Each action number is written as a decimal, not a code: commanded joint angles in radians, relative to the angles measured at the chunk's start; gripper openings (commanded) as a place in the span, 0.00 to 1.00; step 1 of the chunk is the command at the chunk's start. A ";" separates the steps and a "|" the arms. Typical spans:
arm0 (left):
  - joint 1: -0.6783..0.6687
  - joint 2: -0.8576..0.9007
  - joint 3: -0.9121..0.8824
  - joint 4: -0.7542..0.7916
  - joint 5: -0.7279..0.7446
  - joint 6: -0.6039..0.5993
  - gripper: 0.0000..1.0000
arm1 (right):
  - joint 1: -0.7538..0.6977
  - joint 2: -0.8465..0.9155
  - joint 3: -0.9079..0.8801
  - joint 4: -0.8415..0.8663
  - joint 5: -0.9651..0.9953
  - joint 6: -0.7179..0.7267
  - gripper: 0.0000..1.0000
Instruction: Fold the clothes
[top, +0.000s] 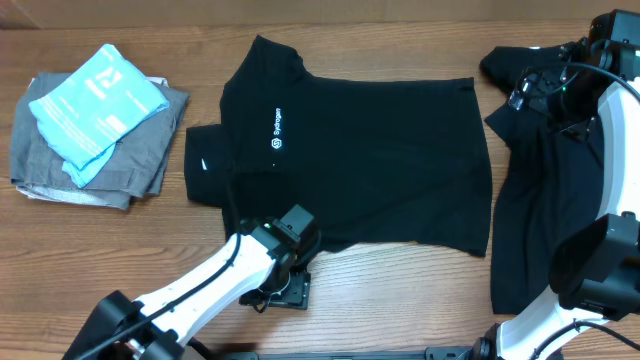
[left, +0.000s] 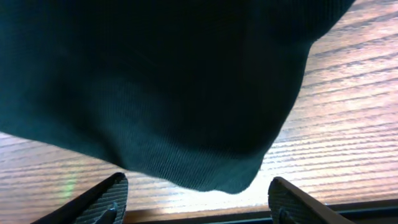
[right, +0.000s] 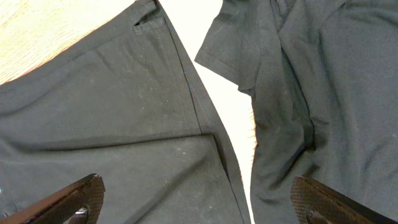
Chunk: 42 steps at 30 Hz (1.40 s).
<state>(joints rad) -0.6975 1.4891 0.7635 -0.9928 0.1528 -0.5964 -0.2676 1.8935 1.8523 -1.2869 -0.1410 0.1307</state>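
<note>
A black polo shirt (top: 380, 160) with a white chest logo lies flat at the table's middle, collar to the left. A second black garment (top: 540, 210) lies crumpled to its right. My left gripper (top: 290, 262) is at the polo's near edge. In the left wrist view it (left: 196, 205) is open and empty, with the polo's sleeve (left: 186, 124) just beyond the fingertips. My right gripper (top: 520, 92) hovers at the far right. In the right wrist view it (right: 202, 205) is open and empty above the polo's hem (right: 124, 124) and the second garment (right: 311, 93).
A grey folded garment (top: 140, 165) lies at the far left with a light blue plastic packet (top: 95, 110) on top. A strip of bare table (right: 239, 143) separates the two black garments. The table's front edge (left: 249, 216) is close behind the left fingers.
</note>
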 joint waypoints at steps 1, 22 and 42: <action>-0.014 0.027 -0.008 0.013 -0.026 0.005 0.77 | -0.003 -0.012 0.014 0.002 0.007 0.004 1.00; -0.018 0.032 -0.008 0.034 -0.054 -0.010 0.50 | -0.003 -0.012 0.014 0.002 0.007 0.004 1.00; -0.014 0.032 0.165 -0.147 -0.290 -0.010 0.21 | -0.003 -0.012 0.014 0.002 0.007 0.004 1.00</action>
<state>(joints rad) -0.7074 1.5162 0.8890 -1.1343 -0.0235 -0.6025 -0.2676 1.8935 1.8523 -1.2869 -0.1410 0.1307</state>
